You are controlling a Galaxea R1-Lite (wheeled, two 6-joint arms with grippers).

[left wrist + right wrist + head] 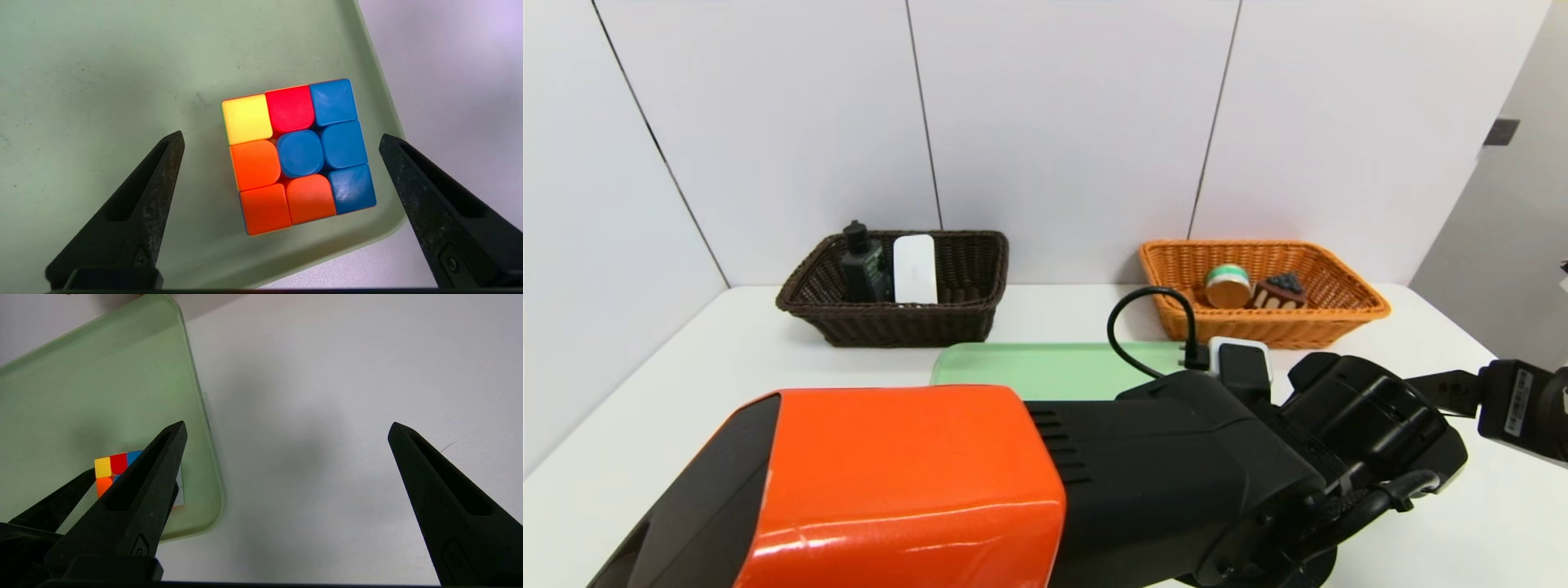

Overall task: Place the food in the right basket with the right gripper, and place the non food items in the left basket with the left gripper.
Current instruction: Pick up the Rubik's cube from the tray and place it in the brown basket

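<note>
A colour cube [300, 157] with blue, orange, red and yellow squares lies on the pale green tray [102, 81], close to one rounded corner. My left gripper [281, 136] hangs open above it, one finger on each side and neither touching it. My right gripper [287, 425] is open over the bare white table [327, 375], just beside the tray [102, 375], with nothing between its fingers. From there the cube [110, 469] shows partly, behind a finger. In the head view my left arm hides the cube.
The dark brown left basket [805, 298] holds a black bottle [862, 261] and a white flat item [915, 269]. The orange right basket [1339, 314] holds a green-rimmed round thing [1227, 286] and a cake slice [1278, 292]. Both stand by the back wall.
</note>
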